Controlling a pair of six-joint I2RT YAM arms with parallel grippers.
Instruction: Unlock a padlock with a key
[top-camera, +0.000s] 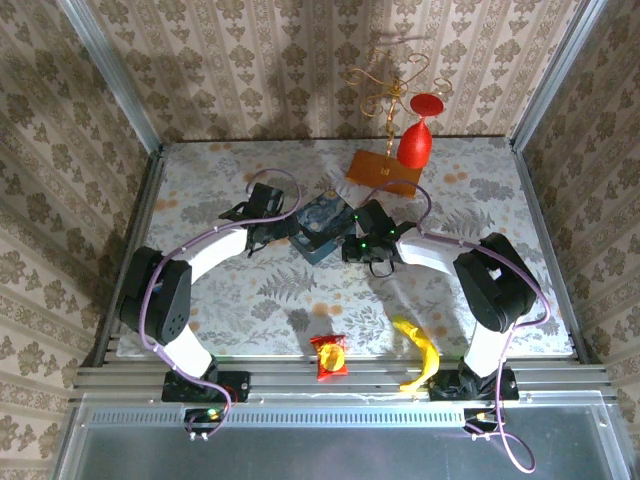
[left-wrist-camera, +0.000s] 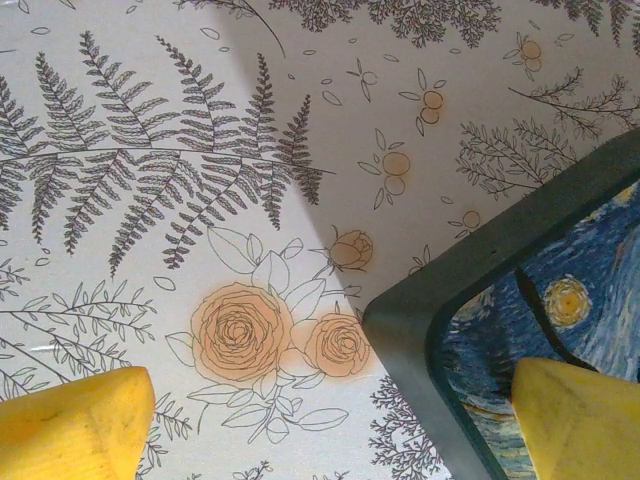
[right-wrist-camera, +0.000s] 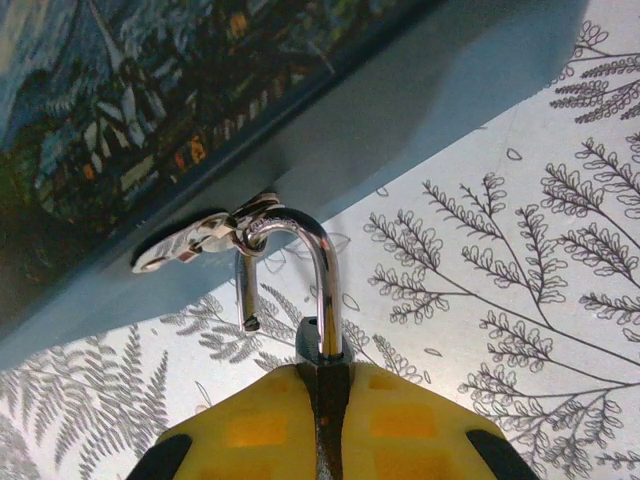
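Padlock (right-wrist-camera: 322, 342) in right fingers (right-wrist-camera: 250, 430), shackle (right-wrist-camera: 300, 228) through hasp (right-wrist-camera: 195, 243) of tin (right-wrist-camera: 150, 100)

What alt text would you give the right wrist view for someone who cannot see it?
The yellow right end effector is shut on the dark body of a small silver-shackled metal padlock, whose shackle hooks through a metal hasp on a blue swirl-painted tin box. One shackle leg hangs free of the body. Beneath is a white fern-printed table cover.
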